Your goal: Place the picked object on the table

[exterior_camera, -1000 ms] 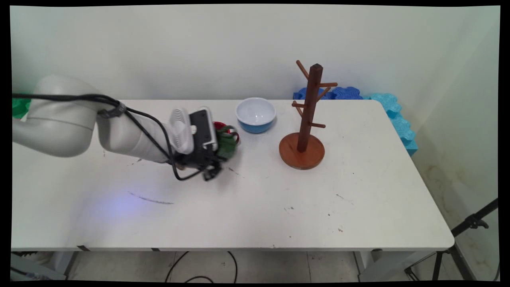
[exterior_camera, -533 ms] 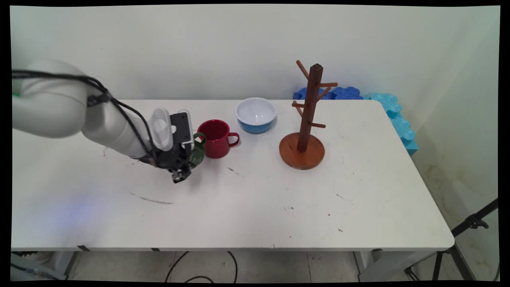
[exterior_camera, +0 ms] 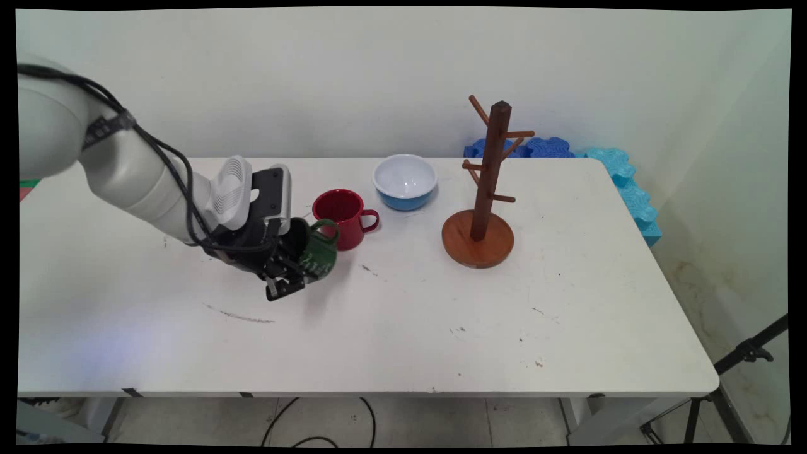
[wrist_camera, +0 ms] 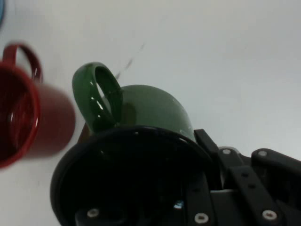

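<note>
My gripper (exterior_camera: 291, 272) is shut on the rim of a green mug (exterior_camera: 319, 253), holding it tilted just above the table, left of centre. In the hand view the green mug (wrist_camera: 155, 110) fills the middle with its handle pointing up and its dark rim against the gripper (wrist_camera: 200, 188); one finger sits inside the mug and the other outside its wall. A red mug (exterior_camera: 341, 219) stands upright just behind and right of the green one, handle to the right. The red mug (wrist_camera: 30, 125) shows at the hand view's left edge, apart from the green mug.
A blue bowl with a white inside (exterior_camera: 405, 181) stands behind the red mug. A brown wooden mug tree (exterior_camera: 484, 195) with bare pegs stands on its round base right of centre. Blue foam pieces (exterior_camera: 621, 180) lie at the table's far right edge.
The gripper has carried the green mug left, away from in front of the red mug. The mug is now tilted and held slightly nearer the camera.
</note>
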`<state>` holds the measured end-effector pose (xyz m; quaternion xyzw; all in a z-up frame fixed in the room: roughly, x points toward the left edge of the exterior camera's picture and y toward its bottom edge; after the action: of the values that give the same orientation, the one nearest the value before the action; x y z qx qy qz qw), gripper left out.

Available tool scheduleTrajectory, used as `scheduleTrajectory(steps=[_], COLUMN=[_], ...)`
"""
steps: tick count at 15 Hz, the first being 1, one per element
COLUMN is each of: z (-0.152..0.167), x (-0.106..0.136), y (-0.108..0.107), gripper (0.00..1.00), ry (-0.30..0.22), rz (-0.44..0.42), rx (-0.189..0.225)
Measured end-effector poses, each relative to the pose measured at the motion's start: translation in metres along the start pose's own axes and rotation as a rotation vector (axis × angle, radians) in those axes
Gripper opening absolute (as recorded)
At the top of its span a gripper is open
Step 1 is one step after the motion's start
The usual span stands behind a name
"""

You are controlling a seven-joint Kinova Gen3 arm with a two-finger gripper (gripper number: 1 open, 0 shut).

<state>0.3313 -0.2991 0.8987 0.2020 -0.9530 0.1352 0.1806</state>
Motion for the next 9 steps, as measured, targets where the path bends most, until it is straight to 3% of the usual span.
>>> scheduleTrajectory(steps=[5, 9], z=[-0.010, -0.003], x=[0.019, 0.037], y=[0.005, 0.004], gripper=[0.00, 0.00], ry=[0.050, 0.040], rz=[0.107, 0.207], rx=[-0.033, -0.040])
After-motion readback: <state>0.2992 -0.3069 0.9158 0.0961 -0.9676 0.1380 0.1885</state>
